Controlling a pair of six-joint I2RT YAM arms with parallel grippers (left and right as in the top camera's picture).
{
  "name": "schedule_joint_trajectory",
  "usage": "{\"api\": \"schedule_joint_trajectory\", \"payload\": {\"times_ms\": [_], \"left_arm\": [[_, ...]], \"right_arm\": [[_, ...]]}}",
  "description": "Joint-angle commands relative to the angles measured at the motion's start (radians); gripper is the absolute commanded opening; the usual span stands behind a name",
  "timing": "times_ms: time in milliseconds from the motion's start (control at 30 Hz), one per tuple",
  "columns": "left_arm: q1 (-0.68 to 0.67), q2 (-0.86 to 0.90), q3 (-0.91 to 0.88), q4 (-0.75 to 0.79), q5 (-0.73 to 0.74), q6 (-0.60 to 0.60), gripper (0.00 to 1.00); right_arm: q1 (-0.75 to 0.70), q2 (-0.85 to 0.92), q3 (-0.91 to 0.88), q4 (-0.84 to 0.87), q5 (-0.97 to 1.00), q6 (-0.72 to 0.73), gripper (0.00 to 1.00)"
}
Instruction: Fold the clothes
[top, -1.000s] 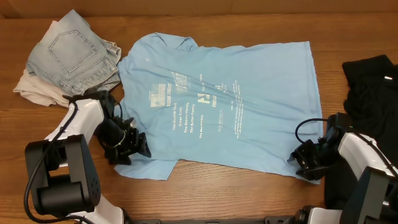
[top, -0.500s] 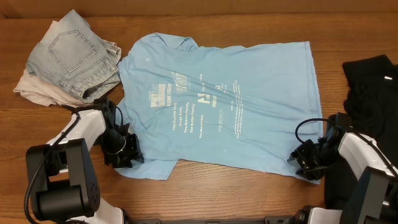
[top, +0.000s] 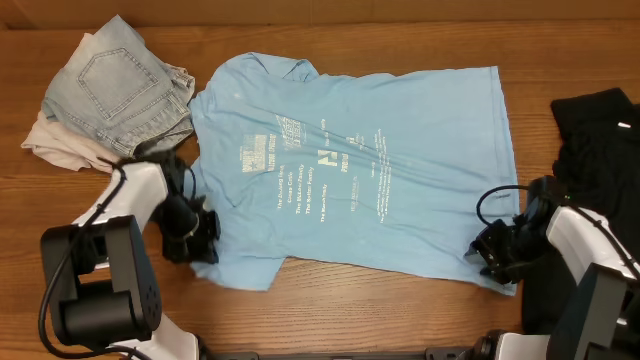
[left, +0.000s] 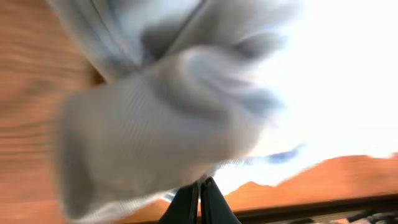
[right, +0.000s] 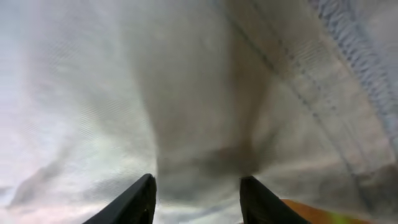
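At the far left of the desk (top: 330, 315), pale denim shorts (top: 120, 85) are lying rumpled on top of a beige cloth (top: 50, 148). Neither is looking folded to me, and no hand is touching them.

Just right of that heap, my left hand (top: 203, 240) is sitting at the near-left corner of the sky-blue T-shirt (top: 360, 150). In the left wrist view its fingers are pressed together and pale cloth is bunching right at the tips. I am judging that I am pinching a thin fold of that corner.

Centre: the T-shirt is lying spread almost flat across the desk, white lettering up. No edge is lying turned over onto the body and only light creases are showing, so the first fold is not yet made. I am rating the task as barely begun, with only the corners being taken up.

Near-right corner of the T-shirt: my right hand (top: 493, 255) is resting there. In the right wrist view its fingers are standing apart with a ruck of cloth gathered between them. Whether they are clamping it or only straddling it I cannot tell.

Far right: a black garment (top: 600, 125) is lying crumpled at the desk's edge, apart from the T-shirt and waiting its turn.
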Motion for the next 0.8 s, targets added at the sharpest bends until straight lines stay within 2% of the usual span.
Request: {"api": "schedule_joint_trajectory", "payload": {"times_ms": [0, 167, 333, 667, 733, 767], "left_arm": [[-0.002, -0.003, 0.163, -0.073, 0.016, 0.008, 0.04], [-0.003, -0.004, 0.266, -0.162, 0.022, 0.008, 0.04], [-0.003, -0.004, 0.266, -0.183, 0.032, 0.008, 0.04], [-0.004, -0.004, 0.266, -0.177, 0.038, 0.027, 0.04], [-0.005, -0.004, 0.266, -0.175, 0.039, 0.027, 0.04], [-0.004, -0.004, 0.266, -0.175, 0.039, 0.027, 0.04]], "right_arm": [[0.005, -0.016, 0.063, -0.031, 0.028, -0.036, 0.50], [-0.017, -0.015, 0.066, -0.043, 0.097, -0.024, 0.61], [-0.051, -0.015, 0.037, -0.072, 0.138, 0.026, 0.61], [-0.053, -0.015, -0.085, 0.022, 0.093, 0.107, 0.59], [-0.053, -0.015, -0.086, 0.047, 0.092, 0.127, 0.49], [-0.053, -0.015, -0.085, 0.062, 0.086, 0.127, 0.40]]}}
